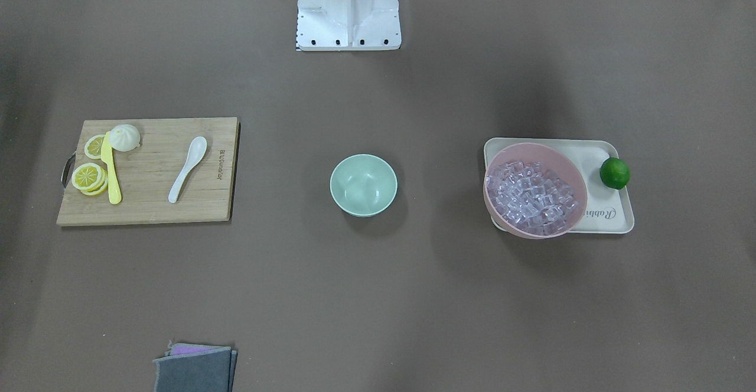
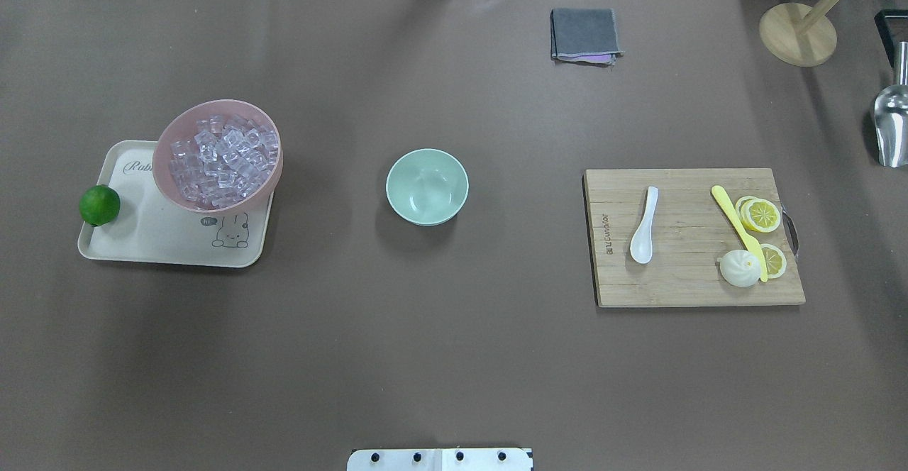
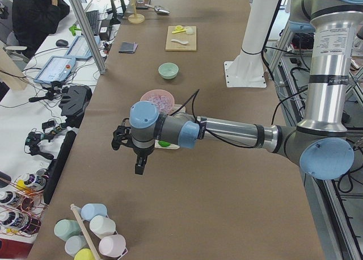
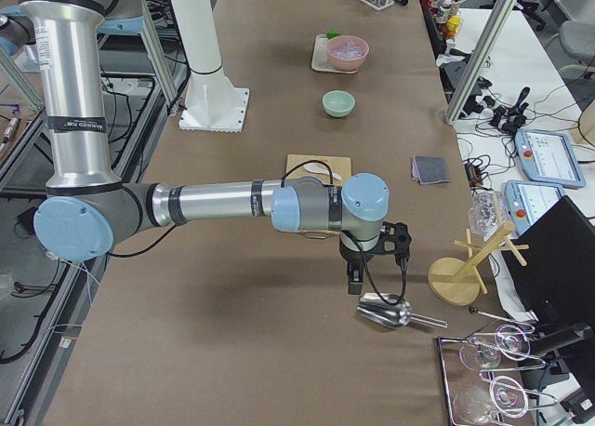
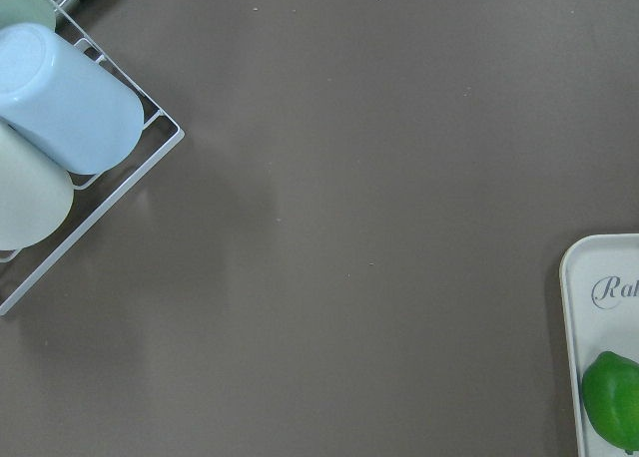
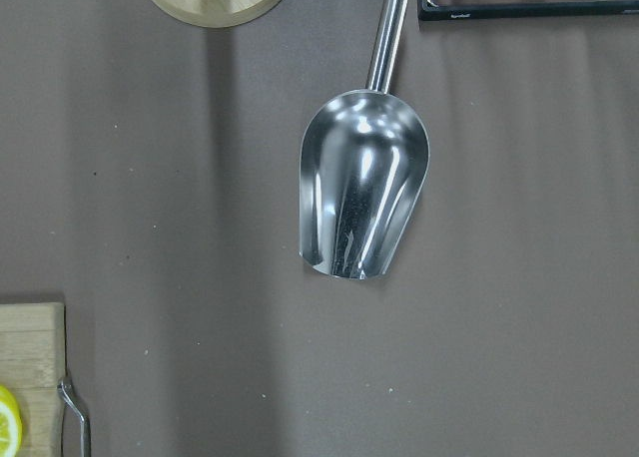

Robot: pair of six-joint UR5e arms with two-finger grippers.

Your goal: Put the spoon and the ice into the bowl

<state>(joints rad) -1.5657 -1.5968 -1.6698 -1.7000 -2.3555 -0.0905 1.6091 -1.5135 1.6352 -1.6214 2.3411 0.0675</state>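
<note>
the left gripper (image 3: pixel 139 166) and right gripper (image 4: pixel 354 283) show only in the side views, their jaws too small to judge. the pink bowl (image 2: pixel 217 156) hides part of the lettering on the tray (image 2: pixel 142 240). the overhead view's edge cuts the metal scoop (image 2: pixel 892 127).

**Silver Tubes, Blue Caps, a White Pedestal**

The left arm (image 3: pixel 227 132) and right arm (image 4: pixel 214 203) were built alike: brushed silver tubes, grey joint housings and round pale-blue end caps. Each upright tube carried a strip of small dark print, and a black band ringed each forearm. A thin black cable looped from forearm to wrist. The left gripper (image 3: pixel 138 162) and right gripper (image 4: pixel 354 277) were black, their detail too small to read. The white pedestal (image 1: pixel 348 8) flared to a plate with four dark bolts along its six-o'clock edge.
</note>
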